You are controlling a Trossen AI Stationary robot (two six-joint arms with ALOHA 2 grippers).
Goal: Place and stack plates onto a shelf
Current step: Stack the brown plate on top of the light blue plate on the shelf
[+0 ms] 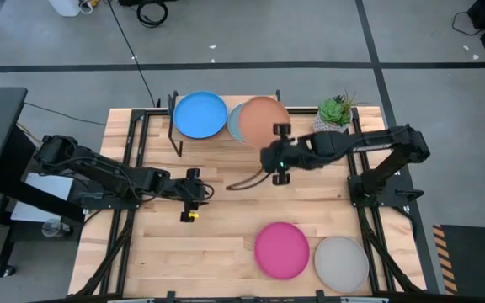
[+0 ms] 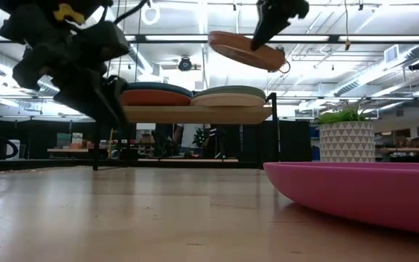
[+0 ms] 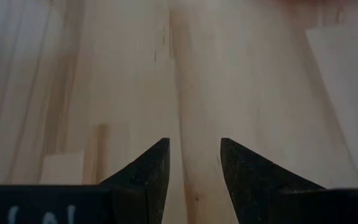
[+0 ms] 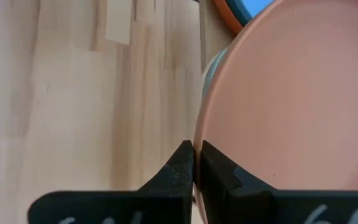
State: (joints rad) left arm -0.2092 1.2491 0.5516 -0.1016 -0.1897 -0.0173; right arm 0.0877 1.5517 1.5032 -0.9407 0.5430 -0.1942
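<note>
Two dark jointed arms w/ black cables; left tool (image 1: 190, 204) has yellow tab.

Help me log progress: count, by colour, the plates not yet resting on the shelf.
Pink plate: 1
Grey plate: 1
Brown plate, held by the right pincer above the shelf: 1
Total: 3
</note>
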